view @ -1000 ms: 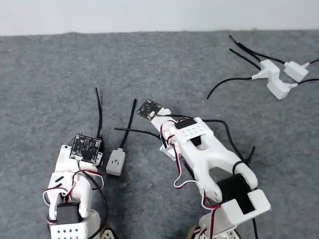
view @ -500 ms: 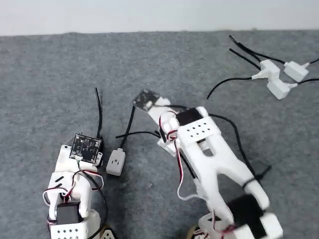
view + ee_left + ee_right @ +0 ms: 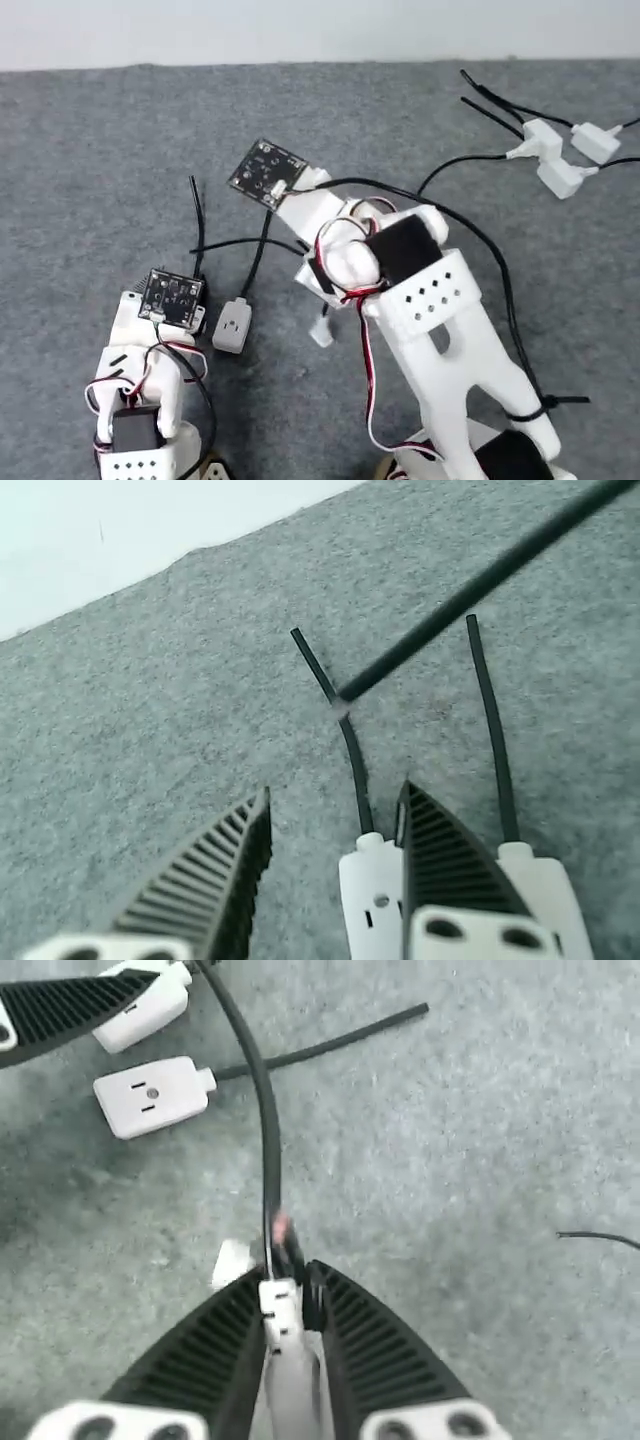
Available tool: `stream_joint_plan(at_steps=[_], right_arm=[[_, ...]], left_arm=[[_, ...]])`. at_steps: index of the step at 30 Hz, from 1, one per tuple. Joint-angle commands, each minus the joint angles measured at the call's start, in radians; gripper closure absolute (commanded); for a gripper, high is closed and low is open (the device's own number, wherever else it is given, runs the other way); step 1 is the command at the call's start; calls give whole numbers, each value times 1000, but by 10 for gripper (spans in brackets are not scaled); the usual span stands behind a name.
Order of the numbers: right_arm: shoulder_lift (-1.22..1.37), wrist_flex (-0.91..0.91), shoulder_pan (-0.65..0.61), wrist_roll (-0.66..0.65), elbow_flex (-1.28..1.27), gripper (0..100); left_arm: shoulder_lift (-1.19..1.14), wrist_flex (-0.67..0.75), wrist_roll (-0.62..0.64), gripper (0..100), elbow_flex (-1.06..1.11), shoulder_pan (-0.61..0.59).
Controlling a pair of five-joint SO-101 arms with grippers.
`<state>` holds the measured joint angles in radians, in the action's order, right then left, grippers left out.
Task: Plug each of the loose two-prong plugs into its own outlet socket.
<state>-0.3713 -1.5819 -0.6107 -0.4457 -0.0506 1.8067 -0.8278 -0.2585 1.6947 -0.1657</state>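
Right gripper [image 3: 290, 1278] shut tight on white two-prong plug [image 3: 282, 1355], black cord [image 3: 262, 1110] trailing. Arm rose and swung to upper left over the last second, so the plug is lifted, probably bound for outlet socket [image 3: 232, 325], lower left. Left gripper [image 3: 330, 880] part open, empty, straddling second socket [image 3: 368, 900].

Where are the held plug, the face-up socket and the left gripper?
plug [image 3: 285, 1355]: right wrist view, white body below its cable.
face-up socket [image 3: 150, 1095]: right wrist view, slotted face.
left gripper [image 3: 335, 792]: left wrist view, midway between fingertips.
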Motion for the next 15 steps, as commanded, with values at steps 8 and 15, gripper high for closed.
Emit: stream_joint_plan(at_steps=[8,15], right_arm=[[-51,318,139,-41,-427,991],[-44,638,159,-43,-753,991]], left_arm=[[14,26,-9,805,-13,3],[14,26,-11,805,-13,3]])
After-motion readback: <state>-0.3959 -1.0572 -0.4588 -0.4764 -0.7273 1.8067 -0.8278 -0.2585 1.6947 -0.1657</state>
